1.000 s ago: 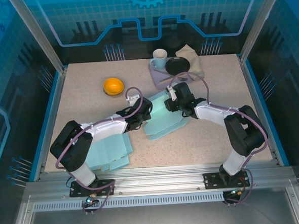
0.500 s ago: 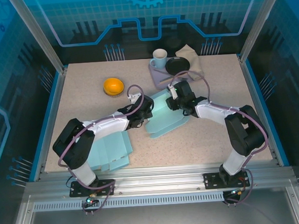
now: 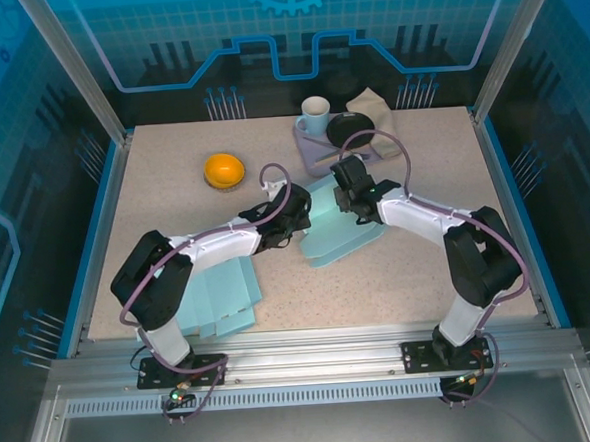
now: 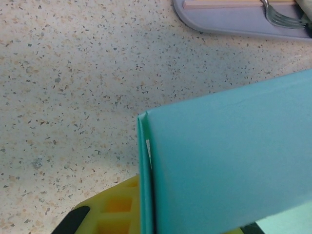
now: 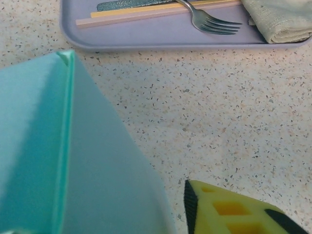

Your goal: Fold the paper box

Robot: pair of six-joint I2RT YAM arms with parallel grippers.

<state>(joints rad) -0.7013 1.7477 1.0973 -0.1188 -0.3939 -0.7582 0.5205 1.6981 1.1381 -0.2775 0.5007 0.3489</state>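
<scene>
Table (image 3: 174, 203): 2 arms (image 3: 217, 248) (image 3: 425, 216) inward at box (image 3: 344, 238)

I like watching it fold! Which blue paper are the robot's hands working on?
The middle blue paper, partly lifted, with the left gripper and right gripper against it. The other blue paper lies flat near the left arm's base.

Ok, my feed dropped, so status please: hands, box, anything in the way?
Left hand and right hand at the box, grip unclear. One panel lifted, box not formed. Tray close behind it.
</scene>
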